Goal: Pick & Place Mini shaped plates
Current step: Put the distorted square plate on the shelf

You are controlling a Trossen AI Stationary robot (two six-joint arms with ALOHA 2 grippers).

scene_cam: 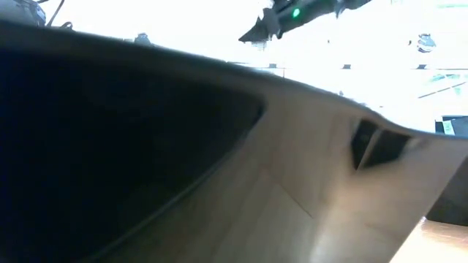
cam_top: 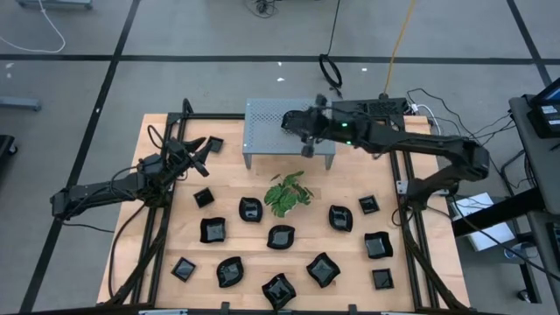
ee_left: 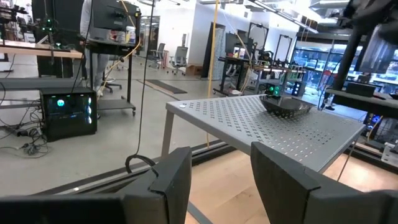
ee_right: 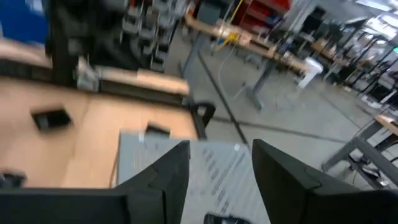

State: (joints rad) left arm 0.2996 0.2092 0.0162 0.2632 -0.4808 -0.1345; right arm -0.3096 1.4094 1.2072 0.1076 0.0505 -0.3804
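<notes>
Several small glossy black mini plates (cam_top: 280, 236) lie flat on the wooden table around a green plant (cam_top: 287, 192). One more dark dish (ee_left: 286, 107) sits on top of the grey perforated stand (cam_top: 271, 131). My right gripper (cam_top: 293, 121) hovers over the stand's top, open and empty (ee_right: 221, 165); the dish's rim (ee_right: 224, 219) shows just below its fingers. My left gripper (cam_top: 199, 149) is raised near the table's far left, beside a lone plate (cam_top: 213, 144), open and empty (ee_left: 221, 174), facing the stand.
The plant stands in the table's middle, just in front of the stand. In the low view a dark plate (scene_cam: 110, 146) right at the lens blocks most of the picture, with the right arm (scene_cam: 285, 18) showing above it. Black frame rails (cam_top: 411, 236) run along the table's sides.
</notes>
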